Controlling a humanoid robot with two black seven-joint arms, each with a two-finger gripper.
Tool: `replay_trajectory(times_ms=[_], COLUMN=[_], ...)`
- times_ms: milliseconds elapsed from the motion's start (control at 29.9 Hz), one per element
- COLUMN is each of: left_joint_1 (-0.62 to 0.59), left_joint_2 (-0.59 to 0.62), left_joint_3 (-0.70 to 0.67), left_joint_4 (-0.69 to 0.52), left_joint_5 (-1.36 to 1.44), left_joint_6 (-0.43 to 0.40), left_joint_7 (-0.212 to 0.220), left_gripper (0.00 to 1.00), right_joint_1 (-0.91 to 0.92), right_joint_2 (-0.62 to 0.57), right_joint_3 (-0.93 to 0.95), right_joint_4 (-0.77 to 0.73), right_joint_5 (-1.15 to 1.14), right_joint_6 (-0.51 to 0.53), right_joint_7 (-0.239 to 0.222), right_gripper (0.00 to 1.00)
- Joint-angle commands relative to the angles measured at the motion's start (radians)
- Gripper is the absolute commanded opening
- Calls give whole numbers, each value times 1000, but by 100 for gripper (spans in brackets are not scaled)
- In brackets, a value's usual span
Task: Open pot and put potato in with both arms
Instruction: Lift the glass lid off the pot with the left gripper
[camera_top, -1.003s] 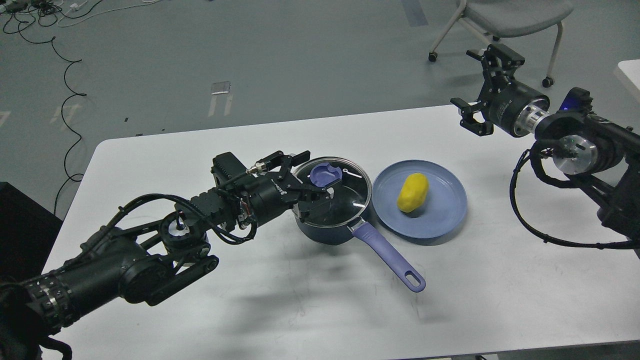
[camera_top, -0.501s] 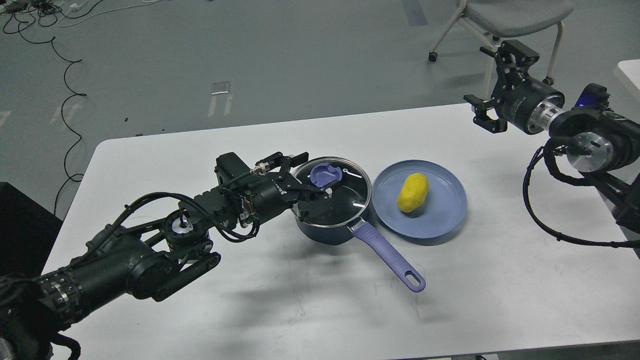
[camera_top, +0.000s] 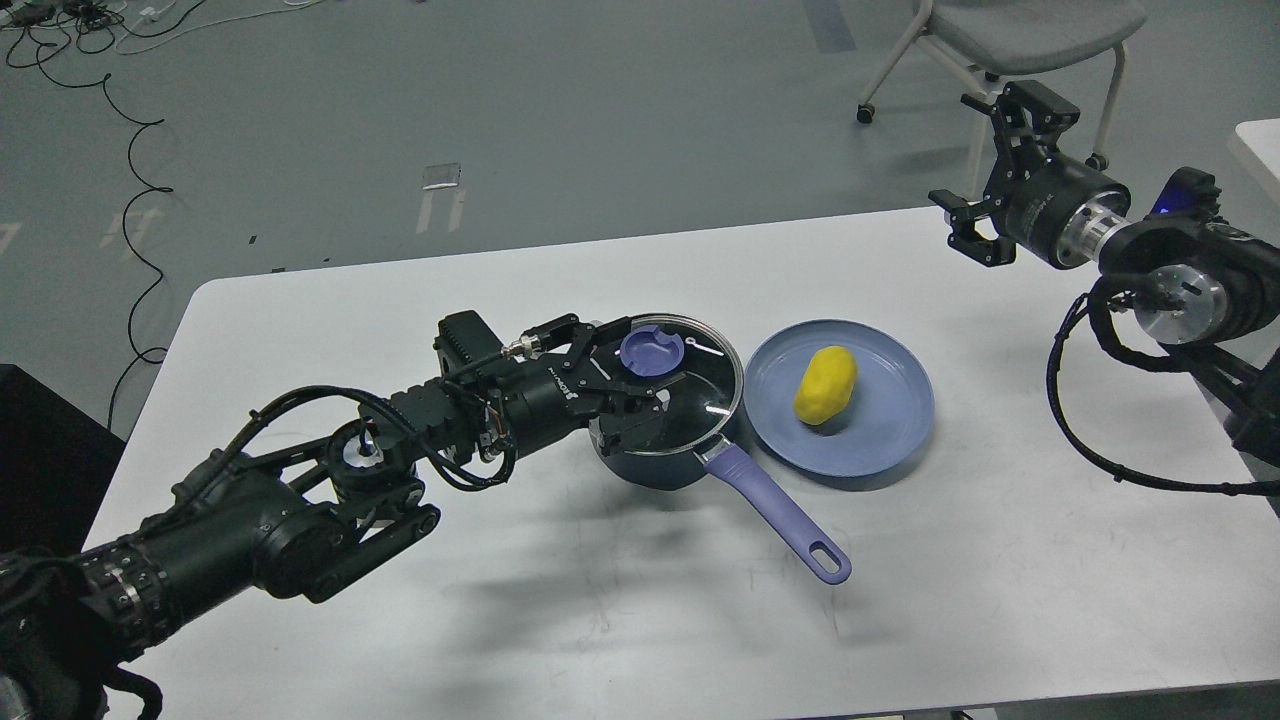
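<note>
White table (camera_top: 500, 620) carries the lidded pot (camera_top: 665, 440) and the potato (camera_top: 826, 385) on a blue plate (camera_top: 900, 440); left gripper (camera_top: 640, 375) spread around the lid knob (camera_top: 651, 351), right gripper (camera_top: 985, 175) spread wide, empty

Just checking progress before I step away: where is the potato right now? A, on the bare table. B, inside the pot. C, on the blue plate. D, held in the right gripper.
C: the yellow potato lies on the blue plate, beside the pot, whose glass lid is on.

Even overhead light, soft shadows on table (camera_top: 640, 620), sharp focus.
</note>
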Motion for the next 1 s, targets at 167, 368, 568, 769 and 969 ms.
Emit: replay_trajectory(times_ms=[167,368,568,769,969], left_joint_1=[-5,-7,-8,-16,-16], left_joint_2=[-11,-11,-11,-11,-11], left_joint_3=[18,16,15,16,16], left_joint_4=[16,22,25,25,23], left_joint_5=[-2,-2,-2,-2,-3], left_joint_6=[2,3,5,2,2], left_joint_7=[0,-5,-13,-16,-17], left_gripper=[86,76,71,55,52], right_joint_1=[0,0,0,0,0], right_joint_2=[-2,-8,-8,-8,-8], right_joint_3=[2,-2,-2,-5,-6], right_joint_4=[0,0,0,-1,-2], right_joint_5=[0,0,0,0,-2], right_joint_6=[2,0,2,2,2], right_joint_7=[0,0,0,0,0], right_gripper=[100,100,100,100,100])
